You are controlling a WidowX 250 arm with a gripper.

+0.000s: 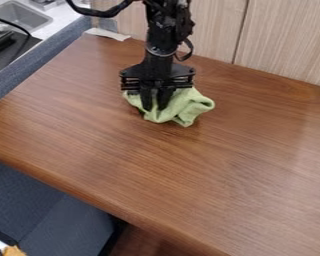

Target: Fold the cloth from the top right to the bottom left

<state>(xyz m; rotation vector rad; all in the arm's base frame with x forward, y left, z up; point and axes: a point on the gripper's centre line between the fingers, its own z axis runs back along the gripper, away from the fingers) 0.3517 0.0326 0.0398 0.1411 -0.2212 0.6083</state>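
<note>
The black gripper [155, 106] hangs down near the back of the wooden table, its fingertips against the left part of the green cloth [183, 106]. The cloth lies bunched and creased around and to the right of the fingers, with a raised fold at its right end. A narrow gap shows between the two fingers; whether any cloth is pinched there cannot be made out. Part of the cloth behind the gripper is hidden.
The wooden table [189, 170] reaches its rounded front edge at the lower left. Wood-grain panels [276, 40] rise behind it. A metal sink [21, 17] is at the upper left, and a blue-grey seat [42, 205] stands below the table edge.
</note>
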